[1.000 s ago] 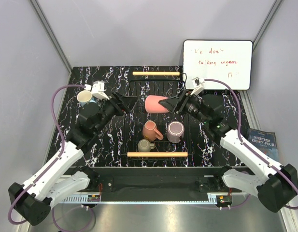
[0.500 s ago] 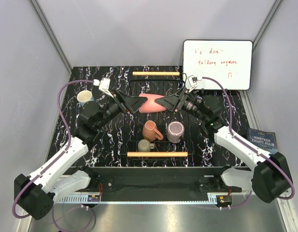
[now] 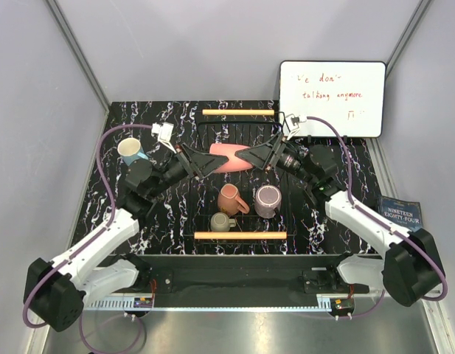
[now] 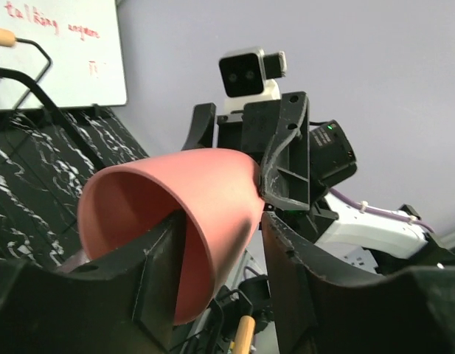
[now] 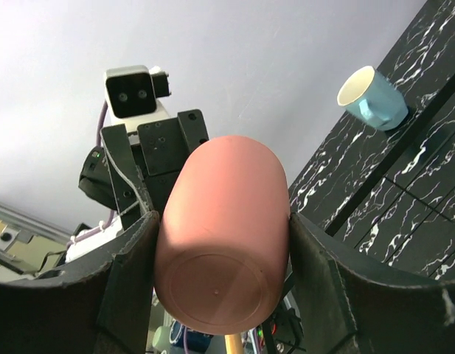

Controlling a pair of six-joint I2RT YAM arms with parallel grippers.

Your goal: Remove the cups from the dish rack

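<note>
A pink cup point(image 3: 226, 158) hangs on its side in the air over the far half of the black wire dish rack point(image 3: 240, 235). My right gripper point(image 3: 251, 156) is shut on its base end; the right wrist view shows both fingers pressed on the cup's point(image 5: 223, 243) sides. My left gripper point(image 3: 205, 161) straddles the rim at the cup's point(image 4: 183, 199) mouth, one finger point(image 4: 157, 273) inside and the other outside with a small gap. The orange cup point(image 3: 230, 199), mauve cup point(image 3: 267, 200) and olive cup point(image 3: 221, 221) stand in the rack. The light blue cup point(image 3: 130, 150) stands on the table at far left.
A whiteboard point(image 3: 332, 96) leans at the back right. A book point(image 3: 404, 217) lies off the table's right edge. The rack's far wooden handle point(image 3: 239, 112) lies beyond the held cup. Grey walls close in the table's sides.
My left gripper has moved right from beside the blue cup to the pink cup's mouth. My right gripper has carried the pink cup a little left and up.
</note>
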